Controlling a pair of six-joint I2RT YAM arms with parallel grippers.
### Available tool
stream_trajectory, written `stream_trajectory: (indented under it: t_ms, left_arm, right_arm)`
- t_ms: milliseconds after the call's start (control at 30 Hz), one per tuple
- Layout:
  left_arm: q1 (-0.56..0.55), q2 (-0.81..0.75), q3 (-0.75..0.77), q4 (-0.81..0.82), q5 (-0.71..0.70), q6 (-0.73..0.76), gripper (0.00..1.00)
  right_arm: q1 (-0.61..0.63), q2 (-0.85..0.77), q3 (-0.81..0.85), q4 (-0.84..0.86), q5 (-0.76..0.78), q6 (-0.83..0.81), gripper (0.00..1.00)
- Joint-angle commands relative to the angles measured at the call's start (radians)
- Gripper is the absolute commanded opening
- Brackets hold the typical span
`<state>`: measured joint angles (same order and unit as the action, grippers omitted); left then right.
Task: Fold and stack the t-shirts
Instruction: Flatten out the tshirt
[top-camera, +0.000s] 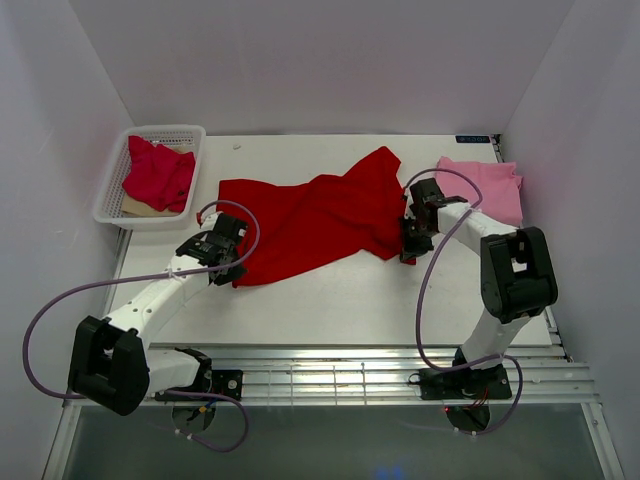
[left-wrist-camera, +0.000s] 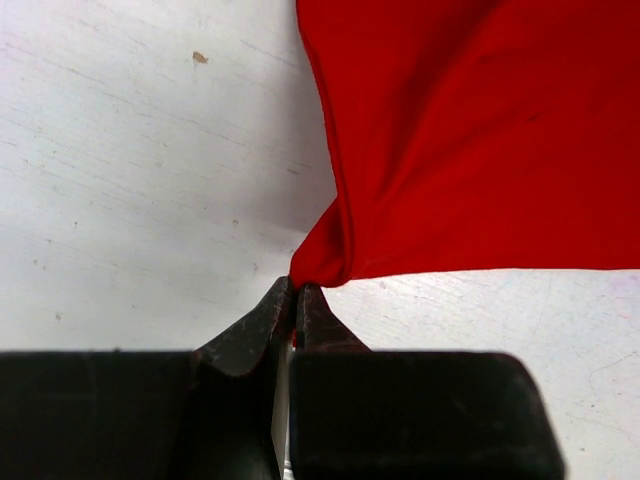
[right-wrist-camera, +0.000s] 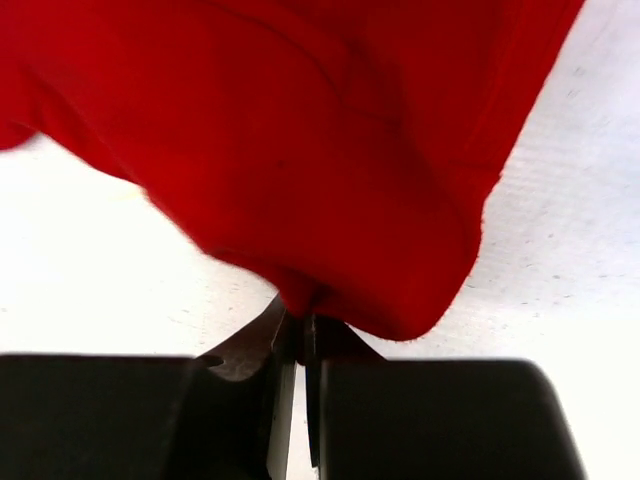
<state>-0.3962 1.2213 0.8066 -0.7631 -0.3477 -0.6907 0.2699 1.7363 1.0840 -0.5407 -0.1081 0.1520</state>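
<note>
Where the scuffed white table (top-camera: 330, 300) meets pale walls (top-camera: 300, 60), the soft red shirt (top-camera: 320, 220) lies rumpled mid-table, both ends pinched: the left gripper (left-wrist-camera: 297, 292) clamps one corner, the right gripper (right-wrist-camera: 298, 318) a fold. The pink shirt (top-camera: 485, 188) sits folded far right; the crimson shirt (top-camera: 158, 172) is bunched in the mesh basket (top-camera: 111, 192), partly hidden.

Your top cam looks down from behind both arms, whole table (top-camera: 330, 290) in frame. Wrist cams sit right behind the left gripper (left-wrist-camera: 296, 290) and right gripper (right-wrist-camera: 300, 318), super close. All three share the bright red t-shirt (top-camera: 320, 215).
</note>
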Motion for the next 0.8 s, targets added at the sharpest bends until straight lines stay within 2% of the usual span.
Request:
stream_trajectory:
  t_ms: [0,200,367,467,567,633,767]
  left_arm:
    - [-0.003,-0.045,0.078,0.022,-0.030,0.036,0.00]
    - [-0.003,-0.098,0.115,-0.005,-0.002,0.077,0.00]
    - [-0.013,-0.187,0.117,-0.148,0.049,0.007,0.00]
    - [-0.016,-0.226,0.164,-0.254,0.073,-0.038,0.00]
    - [-0.018,-0.232,0.251,-0.352,0.095,-0.072,0.00]
    - [-0.018,-0.226,0.301,-0.396,0.108,-0.081,0.00]
    - [-0.018,-0.200,0.396,-0.433,0.116,-0.095,0.00]
  right_arm:
    - [0.005,-0.038,0.118,-0.042,0.004,-0.023,0.08]
    - [0.029,-0.196,0.251,-0.235,0.001,-0.035,0.08]
    - [0.167,-0.368,0.232,-0.392,0.051,0.027,0.08]
    - [0.232,-0.461,0.267,-0.519,0.090,0.118,0.08]
    - [0.261,-0.504,0.417,-0.668,0.140,0.181,0.08]
    - [0.267,-0.494,0.580,-0.767,0.174,0.202,0.08]
    - [0.269,-0.475,0.731,-0.768,0.128,0.233,0.08]
